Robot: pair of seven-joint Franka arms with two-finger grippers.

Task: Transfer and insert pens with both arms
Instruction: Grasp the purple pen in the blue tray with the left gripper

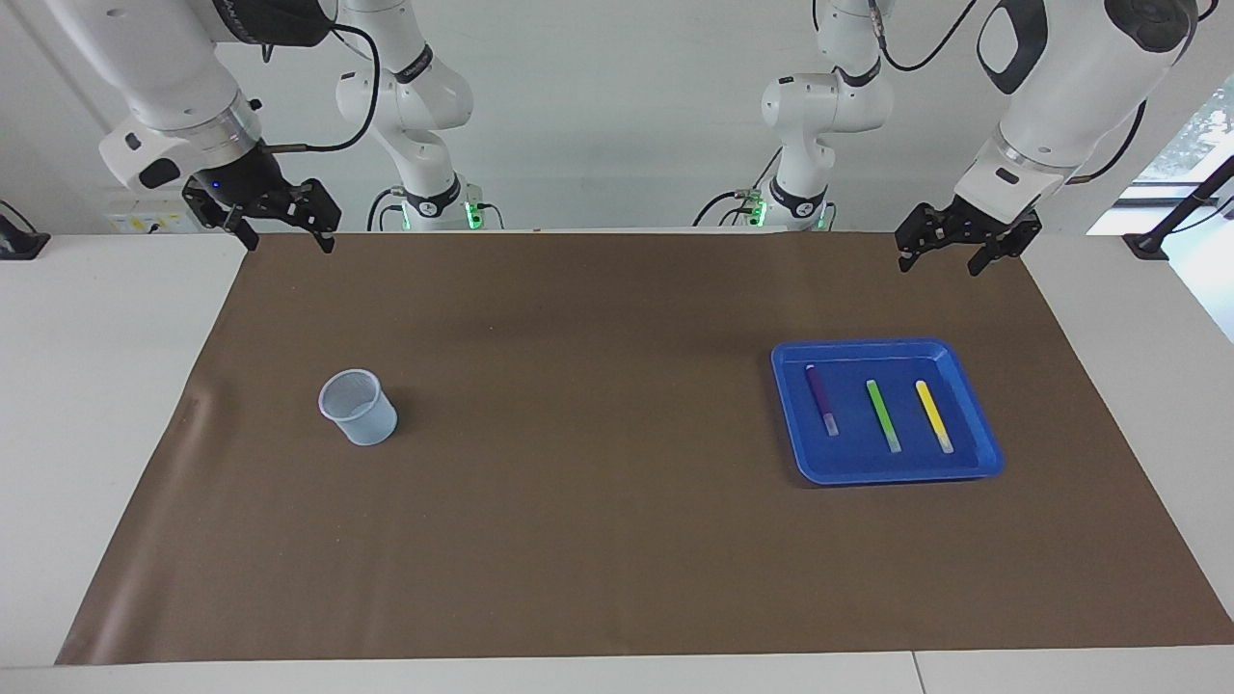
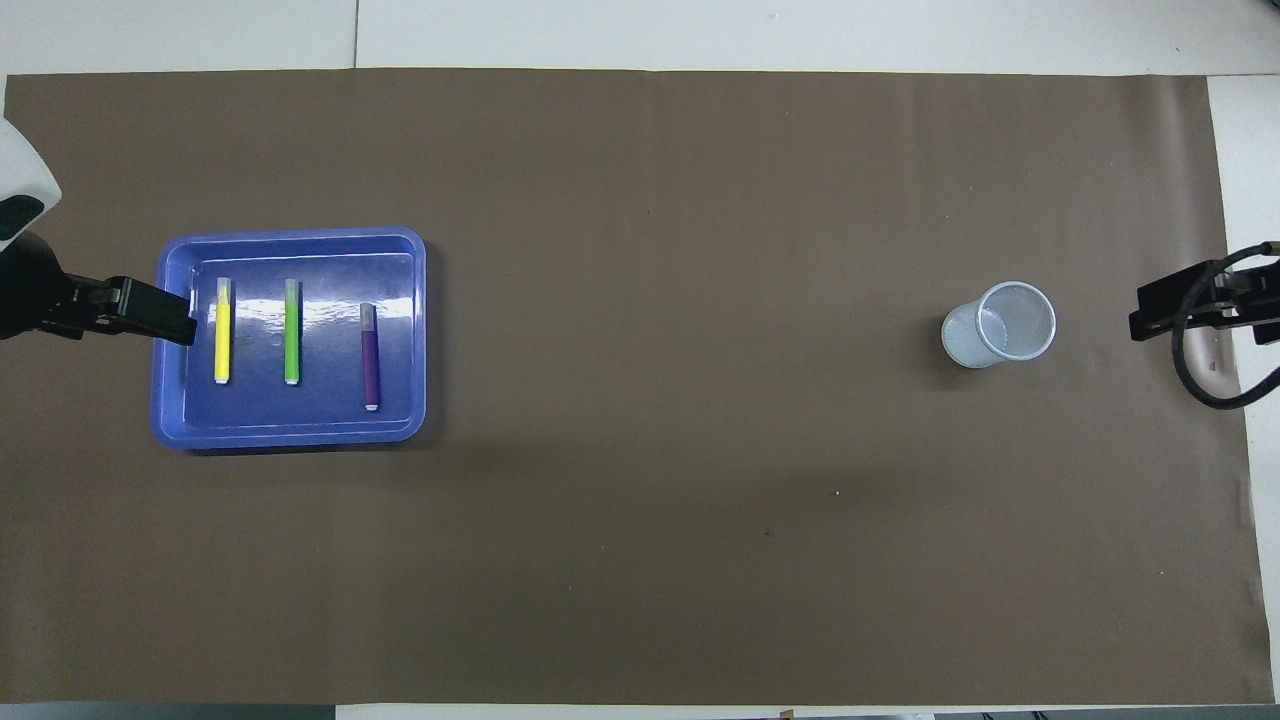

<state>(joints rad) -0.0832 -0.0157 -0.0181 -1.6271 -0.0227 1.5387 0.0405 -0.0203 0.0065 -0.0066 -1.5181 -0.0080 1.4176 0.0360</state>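
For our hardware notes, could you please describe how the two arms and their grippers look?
Both arms are white with black joint sections, silver wrist rings and black cables. The left gripper and right gripper are small, black and two-fingered. Green lights glow at both bases.

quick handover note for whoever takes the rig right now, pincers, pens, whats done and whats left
Left pincer: open, empty, raised at its end of the table near the blue tray.
Right pincer: open, empty, waiting raised at its own end.
Purple pen, green pen and yellow pen lie side by side in the tray.
Mesh cup stands upright, empty.
Done: nothing. Left: all three pens.
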